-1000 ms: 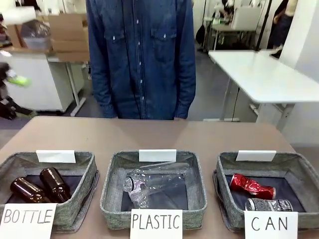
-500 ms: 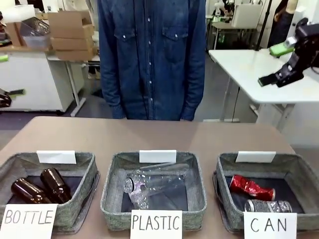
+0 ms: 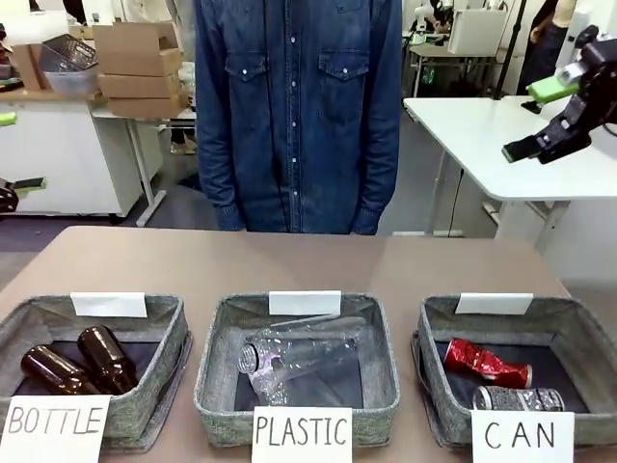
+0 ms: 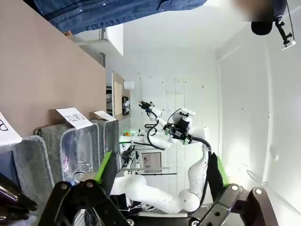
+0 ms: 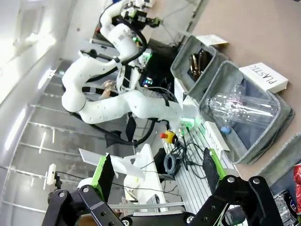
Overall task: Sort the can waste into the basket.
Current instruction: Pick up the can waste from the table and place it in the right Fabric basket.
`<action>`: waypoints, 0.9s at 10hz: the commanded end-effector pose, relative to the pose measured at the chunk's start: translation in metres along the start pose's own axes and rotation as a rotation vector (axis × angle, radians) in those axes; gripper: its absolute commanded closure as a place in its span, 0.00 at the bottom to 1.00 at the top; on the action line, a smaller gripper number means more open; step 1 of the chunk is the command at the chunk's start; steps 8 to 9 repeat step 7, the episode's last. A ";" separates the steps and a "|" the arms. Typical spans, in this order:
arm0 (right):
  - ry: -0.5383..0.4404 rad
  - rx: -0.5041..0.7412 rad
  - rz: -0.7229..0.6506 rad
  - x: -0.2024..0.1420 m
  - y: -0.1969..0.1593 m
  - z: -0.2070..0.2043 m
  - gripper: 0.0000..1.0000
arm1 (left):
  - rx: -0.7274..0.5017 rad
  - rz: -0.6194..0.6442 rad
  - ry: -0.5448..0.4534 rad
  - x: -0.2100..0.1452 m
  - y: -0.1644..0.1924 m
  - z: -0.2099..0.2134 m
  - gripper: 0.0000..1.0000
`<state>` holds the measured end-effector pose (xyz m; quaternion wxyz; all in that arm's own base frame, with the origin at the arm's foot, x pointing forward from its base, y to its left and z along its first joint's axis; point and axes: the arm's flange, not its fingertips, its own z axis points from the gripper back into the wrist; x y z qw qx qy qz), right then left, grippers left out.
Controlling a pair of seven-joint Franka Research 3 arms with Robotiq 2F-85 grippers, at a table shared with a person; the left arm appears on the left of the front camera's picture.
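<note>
Two cans lie in the grey basket (image 3: 578, 328) behind the "CAN" sign (image 3: 523, 434) at the front right: a crushed red can (image 3: 487, 362) and, in front of it, a dark printed can (image 3: 519, 397). High above that basket, my right gripper (image 3: 537, 121) hangs open and holds nothing. At the picture's left edge my left gripper (image 3: 12, 152) is also raised and open. The right wrist view has its open gripper (image 5: 156, 174) in the air, with the red can (image 5: 297, 181) at the lower right edge. In the left wrist view, the open gripper (image 4: 160, 174) holds nothing.
A basket signed "BOTTLE" (image 3: 154, 333) holds two brown bottles (image 3: 82, 362). The middle one, signed "PLASTIC" (image 3: 217, 357), holds a clear plastic bottle (image 3: 299, 357). A person in a denim shirt (image 3: 294, 106) stands at the far edge. A white table (image 3: 501, 145) stands behind on the right.
My right gripper has come into view at the upper right and come down a little. My left gripper has drawn back to the left edge. The person shifted slightly right.
</note>
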<state>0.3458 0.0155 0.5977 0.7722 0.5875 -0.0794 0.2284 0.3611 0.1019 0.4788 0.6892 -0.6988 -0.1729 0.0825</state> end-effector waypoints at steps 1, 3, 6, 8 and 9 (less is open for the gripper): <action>0.015 0.004 0.022 0.000 0.000 0.003 0.00 | 0.017 0.011 0.004 0.000 -0.004 0.000 0.00; 0.015 0.004 0.022 0.000 0.000 0.003 0.00 | 0.017 0.011 0.004 0.000 -0.004 0.000 0.00; 0.015 0.004 0.022 0.000 0.000 0.003 0.00 | 0.017 0.011 0.004 0.000 -0.004 0.000 0.00; 0.015 0.004 0.022 0.000 0.000 0.003 0.00 | 0.017 0.011 0.004 0.000 -0.004 0.000 0.00; 0.015 0.004 0.022 0.000 0.000 0.003 0.00 | 0.017 0.011 0.004 0.000 -0.004 0.000 0.00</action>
